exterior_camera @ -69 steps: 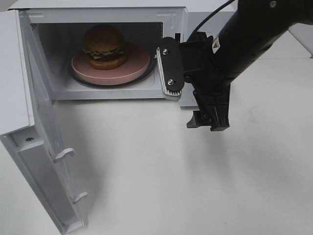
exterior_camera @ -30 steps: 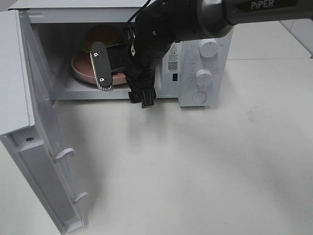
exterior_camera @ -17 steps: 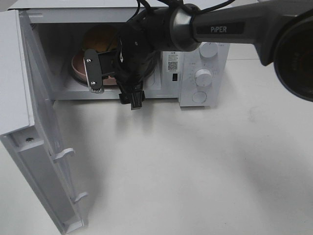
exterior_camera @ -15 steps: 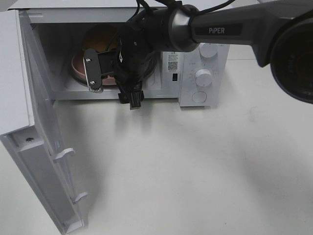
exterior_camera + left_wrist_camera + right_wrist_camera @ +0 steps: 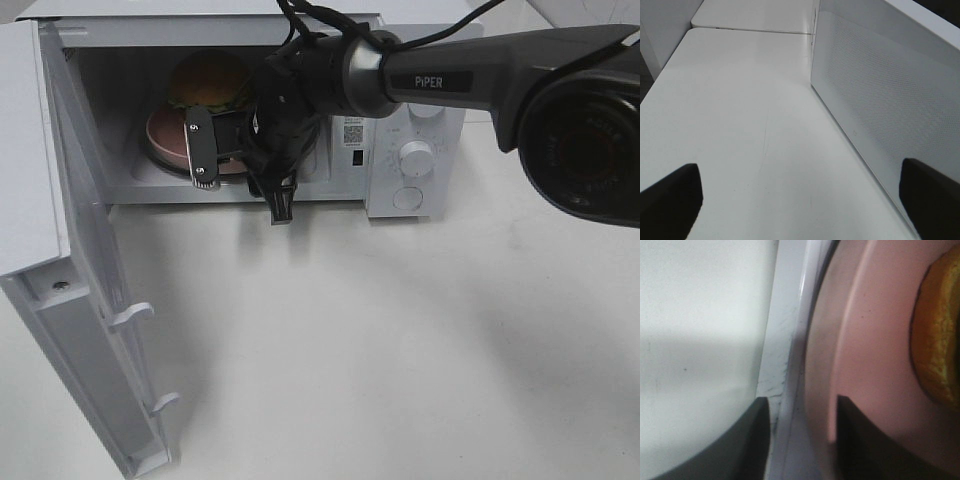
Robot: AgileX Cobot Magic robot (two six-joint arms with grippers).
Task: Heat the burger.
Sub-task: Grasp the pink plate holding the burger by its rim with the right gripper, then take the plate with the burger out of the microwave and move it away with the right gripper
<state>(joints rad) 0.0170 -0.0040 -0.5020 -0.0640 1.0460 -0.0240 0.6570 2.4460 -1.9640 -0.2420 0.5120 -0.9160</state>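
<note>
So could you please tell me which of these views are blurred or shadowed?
Right wrist view: soft and out of focus, pink plate and burger smeared. Exterior high view: sharp, arm shadow on the table. Left wrist view: evenly lit, dark blurred fingertips at the corners.

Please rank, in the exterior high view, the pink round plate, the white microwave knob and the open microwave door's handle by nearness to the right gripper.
1. Pink round plate, at the right gripper.
2. White microwave knob, rightward.
3. Door handle, lower left.
</note>
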